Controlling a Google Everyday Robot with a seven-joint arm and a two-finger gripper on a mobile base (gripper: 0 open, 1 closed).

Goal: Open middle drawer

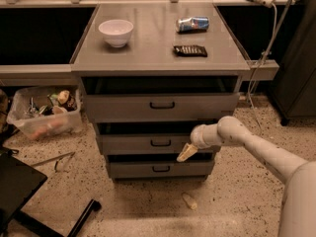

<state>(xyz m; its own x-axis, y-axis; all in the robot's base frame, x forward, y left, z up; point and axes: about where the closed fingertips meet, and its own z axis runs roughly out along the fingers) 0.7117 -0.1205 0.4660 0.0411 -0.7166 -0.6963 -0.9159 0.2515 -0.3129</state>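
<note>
The middle drawer (128,144) is a grey front with a small black loop handle (160,142), set between a wider top drawer (113,107) and a narrower bottom drawer (128,170). A dark gap shows above each front. My gripper (186,153) is a cream tip at the end of the white arm (247,142). It hangs in front of the middle drawer's lower edge, just right of and below the handle, apart from it.
On the cabinet top (148,48) stand a white bowl (116,31), a lying can (192,23) and a dark packet (190,50). A clear bin of clutter (47,112) sits on the floor at left. A small cream piece (189,201) lies on the floor in front.
</note>
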